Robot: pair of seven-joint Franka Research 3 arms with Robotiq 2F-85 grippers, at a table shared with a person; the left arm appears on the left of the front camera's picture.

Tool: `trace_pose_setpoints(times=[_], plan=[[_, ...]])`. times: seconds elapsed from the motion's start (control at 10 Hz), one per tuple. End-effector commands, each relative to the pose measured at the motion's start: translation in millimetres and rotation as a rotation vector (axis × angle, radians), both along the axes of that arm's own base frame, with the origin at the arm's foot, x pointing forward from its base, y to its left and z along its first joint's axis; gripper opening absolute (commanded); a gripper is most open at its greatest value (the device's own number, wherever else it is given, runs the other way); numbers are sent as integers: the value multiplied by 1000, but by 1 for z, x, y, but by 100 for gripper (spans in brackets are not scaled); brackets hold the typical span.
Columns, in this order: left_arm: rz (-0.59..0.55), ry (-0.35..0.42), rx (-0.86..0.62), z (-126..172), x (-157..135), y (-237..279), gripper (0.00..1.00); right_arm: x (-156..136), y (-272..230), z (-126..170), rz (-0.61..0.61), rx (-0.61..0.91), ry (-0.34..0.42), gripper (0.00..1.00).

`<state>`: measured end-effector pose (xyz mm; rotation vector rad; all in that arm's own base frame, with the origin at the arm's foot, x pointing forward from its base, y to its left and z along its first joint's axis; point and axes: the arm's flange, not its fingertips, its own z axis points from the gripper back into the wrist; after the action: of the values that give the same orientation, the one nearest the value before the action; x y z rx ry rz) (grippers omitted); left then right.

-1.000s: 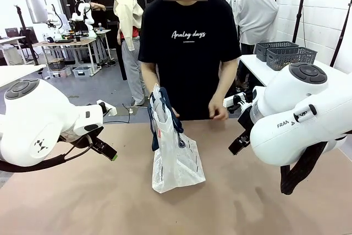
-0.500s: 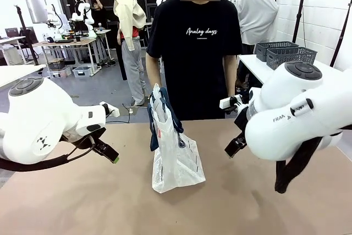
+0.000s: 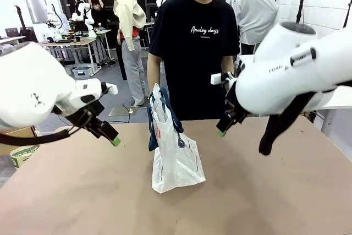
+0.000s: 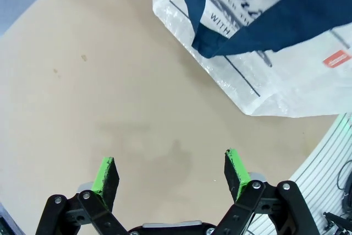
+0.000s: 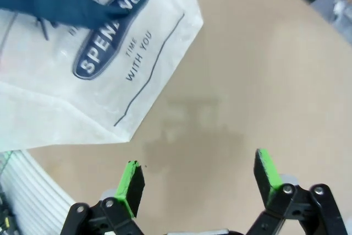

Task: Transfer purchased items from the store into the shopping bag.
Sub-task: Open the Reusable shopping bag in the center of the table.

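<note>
The shopping bag stands upright on the middle of the brown table, whitish and translucent, its navy handles hanging over its top. My left gripper hovers open above the table to the bag's left, nothing between its green pads. In the left wrist view the left gripper looks down at bare tabletop, with the bag ahead. My right gripper hangs open to the bag's right. The right gripper is also over bare table, the bag ahead and to its left. The store and the purchased items are out of view.
A person in a black T-shirt stands at the far edge right behind the bag, arms down. The table edge runs close to the bag in the left wrist view. Bare tabletop lies in front of the bag and on both sides.
Both arms have lifted, and my right gripper has swung in towards the bag. The person has drawn both hands back from the bag and table and stands straighter. The bag has not moved.
</note>
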<state>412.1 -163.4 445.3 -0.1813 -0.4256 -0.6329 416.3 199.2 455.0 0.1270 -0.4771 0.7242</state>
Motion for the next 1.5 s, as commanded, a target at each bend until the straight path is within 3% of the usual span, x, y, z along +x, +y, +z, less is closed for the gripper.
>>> trace_pose_setpoints(times=[0.0,0.3,0.4,0.6,0.7,0.8,0.9,1.2,1.4], plan=[[-27,35,-46,22,21,7,100,16,7,29,70,-11,21,100],[19,-5,-146,63,56,-13,100,59,40,76,125,0,39,100],[108,45,-142,73,67,-23,100,71,57,86,125,-15,34,100],[162,62,-187,80,85,-32,100,96,97,101,117,-32,-8,100],[130,85,-199,81,84,-31,100,102,107,99,112,-39,-2,100],[126,31,-162,76,76,-28,100,97,101,85,100,-42,-29,100],[126,31,-162,76,76,-28,100,91,97,97,138,-8,-14,100],[136,47,-167,77,81,-34,100,97,105,94,133,-20,-18,100],[248,71,-197,93,85,-35,100,110,123,117,39,-26,64,100]])
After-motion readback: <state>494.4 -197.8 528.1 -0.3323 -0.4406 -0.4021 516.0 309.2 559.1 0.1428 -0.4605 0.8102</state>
